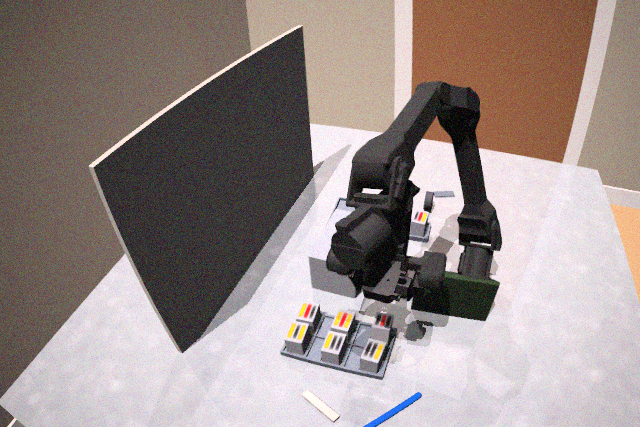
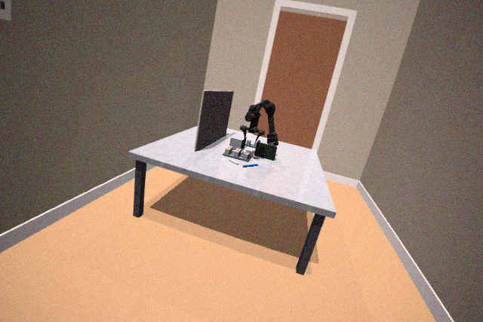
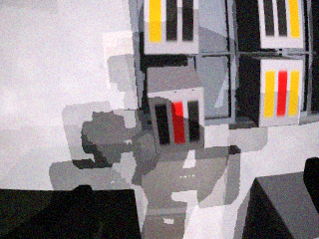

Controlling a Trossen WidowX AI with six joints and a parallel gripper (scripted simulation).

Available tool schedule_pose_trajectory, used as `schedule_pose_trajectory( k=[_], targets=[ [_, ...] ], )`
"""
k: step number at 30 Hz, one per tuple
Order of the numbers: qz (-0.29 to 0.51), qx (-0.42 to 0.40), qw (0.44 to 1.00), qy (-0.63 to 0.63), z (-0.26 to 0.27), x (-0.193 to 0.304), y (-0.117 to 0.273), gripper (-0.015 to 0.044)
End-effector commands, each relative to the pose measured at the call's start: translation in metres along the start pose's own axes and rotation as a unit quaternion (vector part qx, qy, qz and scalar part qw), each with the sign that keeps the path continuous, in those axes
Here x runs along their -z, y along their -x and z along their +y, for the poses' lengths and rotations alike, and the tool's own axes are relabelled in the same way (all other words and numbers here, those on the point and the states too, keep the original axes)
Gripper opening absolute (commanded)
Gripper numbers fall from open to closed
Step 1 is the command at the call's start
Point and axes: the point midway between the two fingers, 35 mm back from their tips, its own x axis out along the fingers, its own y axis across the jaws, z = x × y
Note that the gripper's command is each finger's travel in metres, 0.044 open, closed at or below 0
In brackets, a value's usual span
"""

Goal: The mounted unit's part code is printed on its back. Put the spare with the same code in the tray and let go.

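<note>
My end effector (image 1: 390,290) (image 2: 250,145) (image 3: 203,185) is open wide, holding nothing, above and near the black-red-black spare (image 1: 383,331) (image 2: 252,150) (image 3: 178,121). That spare sits tilted in a corner cell of the front rack (image 1: 330,364) (image 2: 234,157) (image 3: 214,90), stripes facing up; their long axis follows the rack's short side, towards the mounted unit (image 1: 330,277) (image 2: 235,142). I count six spares in this rack, two rows of three. The unit's back code I can't read here. Beyond my arm I see one tray (image 1: 338,201), partly hidden, and at least one more spare (image 1: 419,223). Outward on the tabletop (image 1: 558,319) (image 2: 281,182) are one green panel (image 1: 470,295) (image 2: 265,151), one black screen (image 1: 217,179) (image 2: 214,119), one white strip (image 1: 320,405) (image 2: 233,162) and one blue stick (image 1: 393,409) (image 2: 250,165).
</note>
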Motion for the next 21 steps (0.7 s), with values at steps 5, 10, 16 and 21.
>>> schedule_pose_trajectory(
  k=[5,10,16,21],
  targets=[
    [0.003,-0.004,1.0,0.005,0.002,0.0,-0.039,0.03],
    [0.003,-0.004,1.0,0.005,0.002,0.0,-0.039,0.03],
    [0.003,-0.004,1.0,0.005,0.001,0.0,-0.046,0.03],
    [0.003,-0.004,1.0,0.005,0.001,-0.001,-0.054,0.03]
  ],
)
